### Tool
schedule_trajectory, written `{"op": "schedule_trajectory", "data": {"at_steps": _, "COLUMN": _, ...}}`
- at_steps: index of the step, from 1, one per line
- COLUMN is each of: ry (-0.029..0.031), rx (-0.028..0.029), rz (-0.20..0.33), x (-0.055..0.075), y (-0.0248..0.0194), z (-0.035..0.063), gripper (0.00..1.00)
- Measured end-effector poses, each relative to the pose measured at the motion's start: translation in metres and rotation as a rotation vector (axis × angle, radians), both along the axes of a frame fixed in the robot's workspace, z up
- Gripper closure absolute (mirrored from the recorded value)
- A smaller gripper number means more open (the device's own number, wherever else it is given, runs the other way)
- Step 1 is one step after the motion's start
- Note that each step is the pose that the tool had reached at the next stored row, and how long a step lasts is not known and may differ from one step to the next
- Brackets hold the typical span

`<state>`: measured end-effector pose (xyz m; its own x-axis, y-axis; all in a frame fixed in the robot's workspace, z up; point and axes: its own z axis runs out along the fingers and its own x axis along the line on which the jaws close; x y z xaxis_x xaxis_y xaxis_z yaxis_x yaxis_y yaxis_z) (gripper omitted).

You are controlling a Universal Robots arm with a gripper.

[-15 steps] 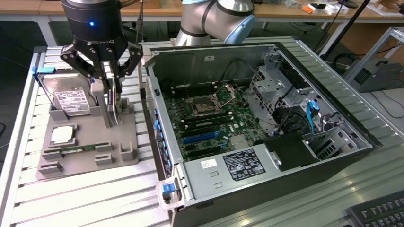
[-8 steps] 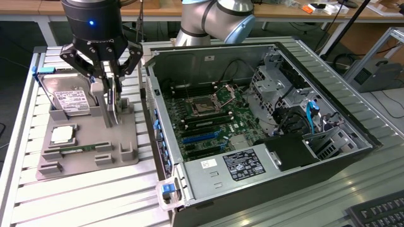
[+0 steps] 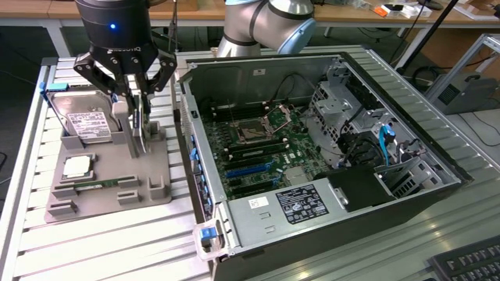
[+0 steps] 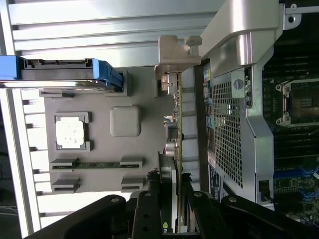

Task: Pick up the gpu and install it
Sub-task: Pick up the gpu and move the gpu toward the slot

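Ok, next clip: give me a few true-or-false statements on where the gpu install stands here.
1. The black gripper is shut on the gpu, a thin green circuit card with a silver end bracket. True.
2. The gpu is seated in the motherboard. False: it stands on edge over the grey plastic tray, outside the open black computer case.
3. The silver hard drive with a white label sits in the tray. True.
4. The case is closed. False: its side is off and the green motherboard shows.
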<state>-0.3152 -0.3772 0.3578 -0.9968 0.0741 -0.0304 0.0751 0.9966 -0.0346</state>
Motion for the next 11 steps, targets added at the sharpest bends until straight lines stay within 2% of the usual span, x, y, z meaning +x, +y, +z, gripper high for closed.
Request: {"op": "schedule_trajectory", "data": {"at_steps": 11, "ry": 0.0, "rx": 0.0001, "rz": 0.0, "x": 0.0, "y": 0.0, "z": 0.0046, "gripper": 0.73}}
